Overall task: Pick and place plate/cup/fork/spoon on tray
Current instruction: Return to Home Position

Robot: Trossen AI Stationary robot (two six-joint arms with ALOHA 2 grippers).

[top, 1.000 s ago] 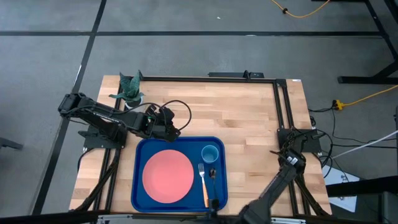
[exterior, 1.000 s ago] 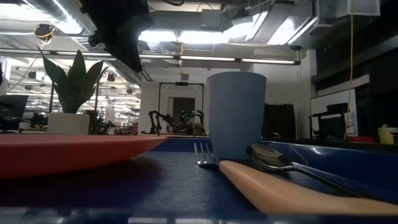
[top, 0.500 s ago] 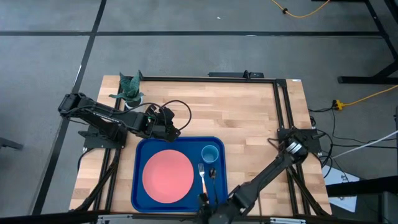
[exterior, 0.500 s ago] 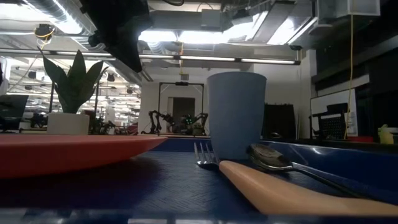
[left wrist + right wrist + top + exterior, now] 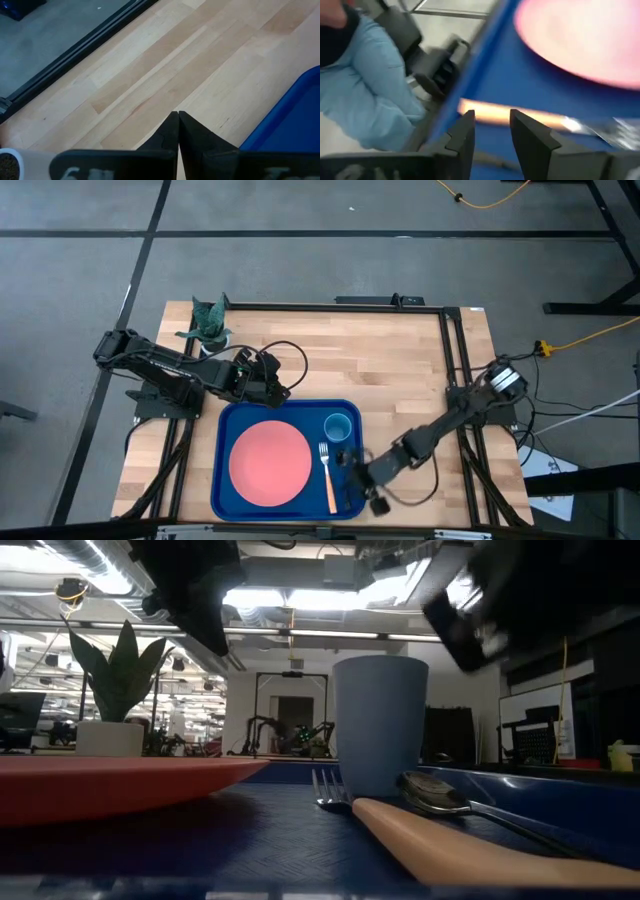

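Note:
The deep-blue tray (image 5: 224,480) lies at the table's near middle. On it rest the salmon-pink plate (image 5: 270,461), the light-blue cup (image 5: 338,426), standing upright, the tan-handled fork (image 5: 327,475) and the dark spoon (image 5: 342,457). My right gripper (image 5: 352,470) is open and empty over the tray's right part, above the spoon's handle. In its wrist view its fingers (image 5: 492,130) stand over the fork's handle (image 5: 490,107), with the plate (image 5: 580,40) beyond. My left gripper (image 5: 281,391) is shut and empty just behind the middle of the tray's far edge.
A white pot with a green plant (image 5: 210,327) stands at the table's far left. A person's light-blue trouser legs show beyond the table's near edge. Bare wood (image 5: 400,360) lies behind and to the right of the tray. A black frame rail (image 5: 455,350) runs along the right side.
My right gripper has swung from the tray's near edge toward the table's far and right side, and now hangs over the tray's right part. It now shows at the top right of the low view. The things on the tray have kept still.

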